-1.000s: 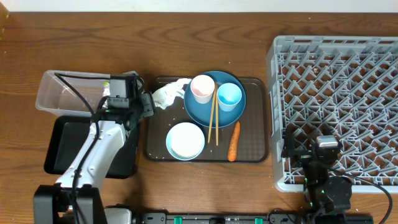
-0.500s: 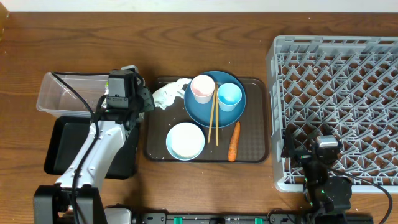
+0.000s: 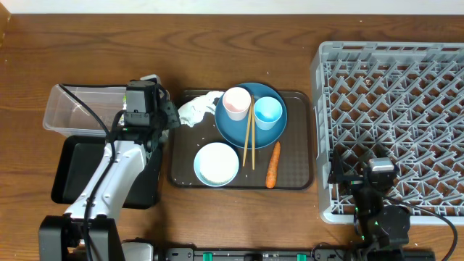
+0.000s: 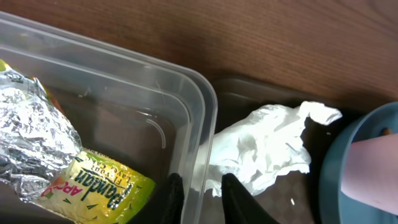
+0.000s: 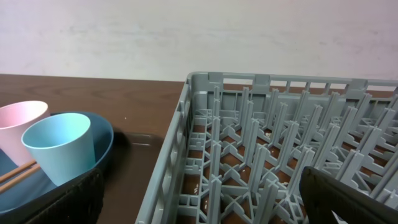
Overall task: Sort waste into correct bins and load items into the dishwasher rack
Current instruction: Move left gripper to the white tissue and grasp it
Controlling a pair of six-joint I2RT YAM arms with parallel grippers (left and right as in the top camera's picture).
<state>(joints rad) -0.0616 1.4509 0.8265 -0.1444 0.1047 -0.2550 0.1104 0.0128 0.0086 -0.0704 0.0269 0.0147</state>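
My left gripper [image 4: 200,182] straddles the right wall of the clear tub [image 4: 186,118], one finger inside and one outside, shut on it. Crumpled foil [image 4: 31,137] and the yellow-green wrapper [image 4: 106,186] lie in the tub. White tissue [image 3: 196,109] sits just right of it, on the brown tray's corner. The blue plate [image 3: 250,129] carries the pink cup [image 3: 236,103], the light blue cup [image 3: 267,111] and the chopsticks [image 3: 249,138]. Below it lie the white bowl [image 3: 216,164] and the carrot [image 3: 272,164]. My right gripper [image 5: 205,186] hangs open over the front left corner of the rack [image 3: 391,94].
The black tray [image 3: 72,177] lies in front of the clear tub, partly under my left arm. The brown serving tray [image 3: 301,138] fills the middle of the wooden table. The rack's left wall [image 5: 177,143] stands between my right gripper and the plate.
My left gripper has shifted slightly up and toward the back, onto the tub's wall, and its jaws have narrowed. The right arm has not moved.
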